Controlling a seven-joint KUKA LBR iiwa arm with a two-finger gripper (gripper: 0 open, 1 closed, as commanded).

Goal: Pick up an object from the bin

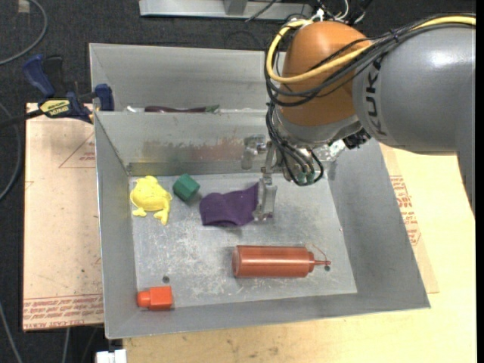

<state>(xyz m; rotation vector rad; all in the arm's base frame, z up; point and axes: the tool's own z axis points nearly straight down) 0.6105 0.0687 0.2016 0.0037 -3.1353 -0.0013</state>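
Note:
My gripper [265, 206] hangs low over the bin floor near the middle, its tip at the right edge of a crumpled purple cloth [227, 207]. Whether it touches the cloth I cannot tell. A reddish-brown bottle [272, 263] lies on its side just in front of the gripper, with its narrow neck pointing right. Left of the cloth sits a small green block [186, 187].
A yellow soft toy [151, 199] rests by the left wall. An orange block [156, 299] sits in the front left corner. The arm and its orange dome reach in from the upper right, over the bin's back right part.

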